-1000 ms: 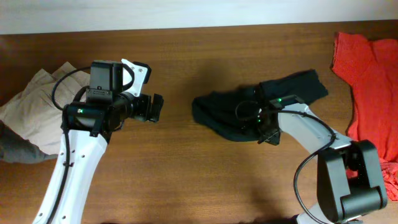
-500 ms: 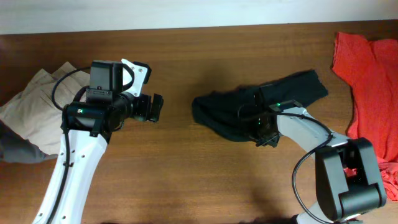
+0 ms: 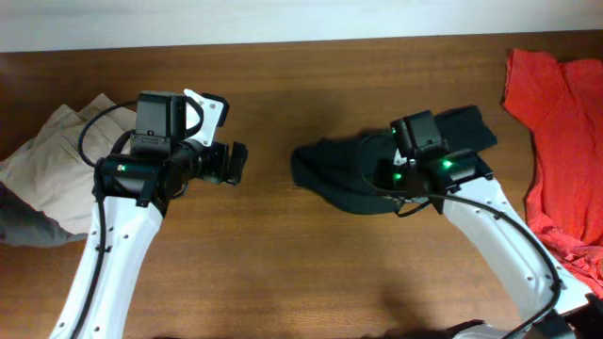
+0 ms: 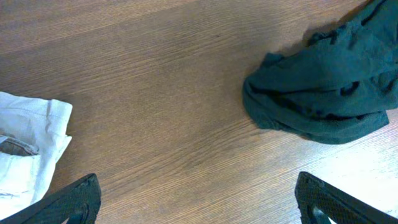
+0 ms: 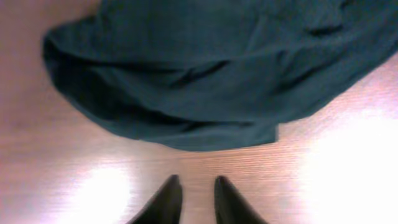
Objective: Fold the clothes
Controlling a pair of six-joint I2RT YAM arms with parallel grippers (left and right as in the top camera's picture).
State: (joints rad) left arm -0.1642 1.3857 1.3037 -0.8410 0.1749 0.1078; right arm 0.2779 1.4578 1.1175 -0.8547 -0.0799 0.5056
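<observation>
The clothes, a black T-shirt (image 3: pixel 339 179), lie crumpled in a heap right of the table's middle, also seen in the left wrist view (image 4: pixel 317 93) and filling the top of the right wrist view (image 5: pixel 199 68). My right gripper (image 3: pixel 407 179) hangs above the heap. Its fingertips stand a narrow gap apart (image 5: pixel 198 186) over bare wood just short of the shirt's edge, holding nothing. My left gripper (image 3: pixel 236 162) hovers left of the shirt, well apart from it. Its jaws are spread wide (image 4: pixel 199 199) and empty.
Beige trousers (image 3: pixel 47 160) are bunched at the left edge, with a corner of them in the left wrist view (image 4: pixel 28 143). A red garment (image 3: pixel 565 122) spreads along the right edge. Bare wooden table (image 3: pixel 283 273) lies between the arms and in front of them.
My right arm has risen off the shirt's front edge and now stands higher over the heap, its fingers no longer in the cloth. The left arm has not moved.
</observation>
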